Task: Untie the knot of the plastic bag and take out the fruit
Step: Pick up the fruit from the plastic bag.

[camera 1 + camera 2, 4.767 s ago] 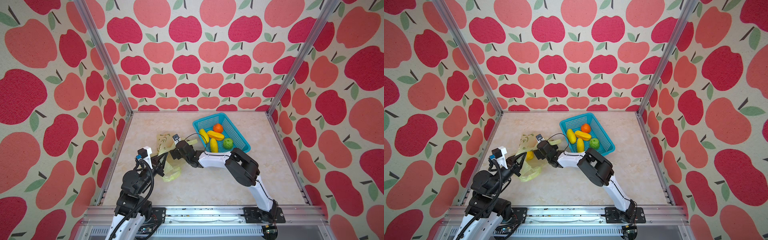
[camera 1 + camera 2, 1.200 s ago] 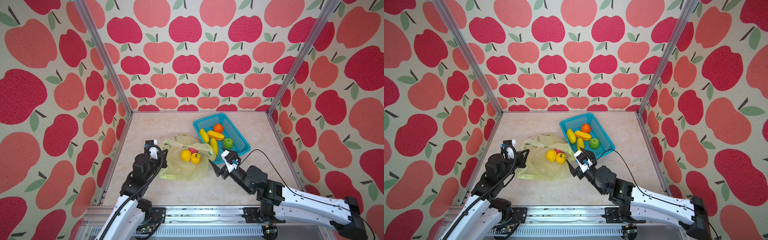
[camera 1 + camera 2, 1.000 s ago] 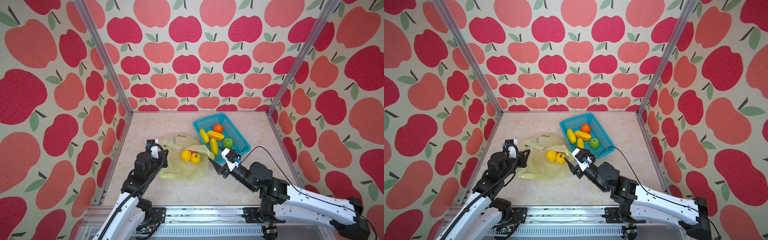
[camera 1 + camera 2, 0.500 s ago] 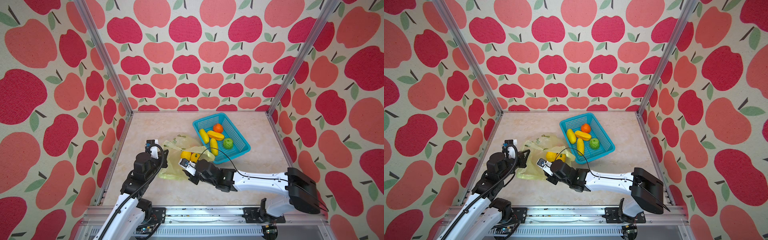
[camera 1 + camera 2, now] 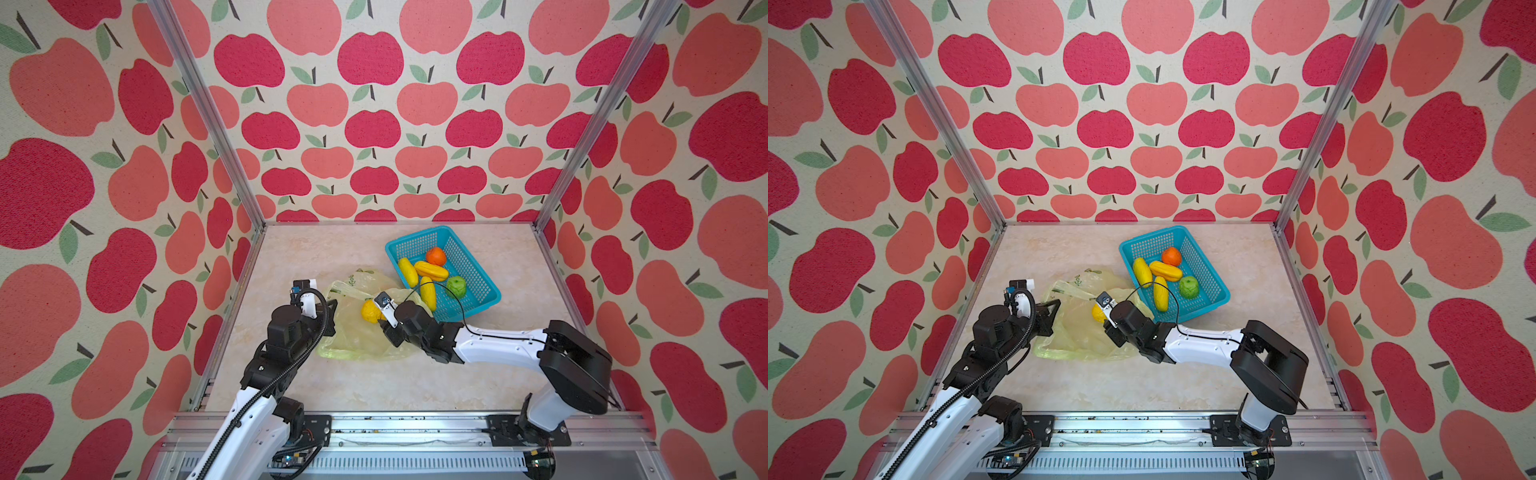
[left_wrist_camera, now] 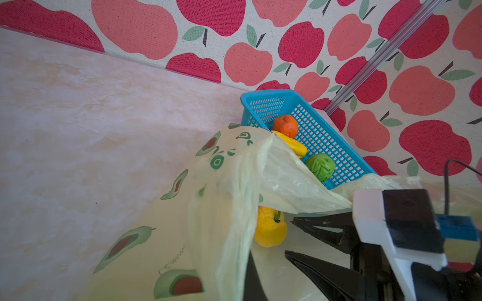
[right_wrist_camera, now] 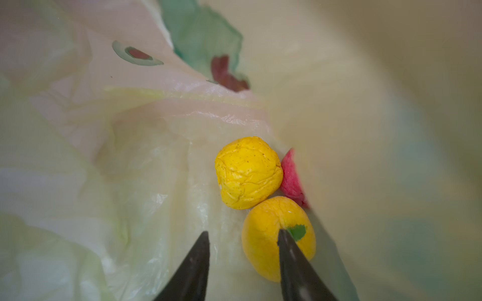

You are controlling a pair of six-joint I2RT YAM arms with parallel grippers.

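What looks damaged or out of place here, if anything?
One yellow fruit inside the bag looks dented: its skin is creased and wrinkled, while the orange-yellow fruit beside it is smoother. Nothing is spilled.

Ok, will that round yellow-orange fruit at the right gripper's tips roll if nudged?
Likely: the yellow-orange fruit is round and smooth, lying on slick plastic bag film. The wrinkled yellow fruit right against it may block rolling that way.

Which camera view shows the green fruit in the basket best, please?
The left wrist view: the green fruit is close, its wrinkled skin clear. Both top views show it small and distant; the right wrist view misses it.
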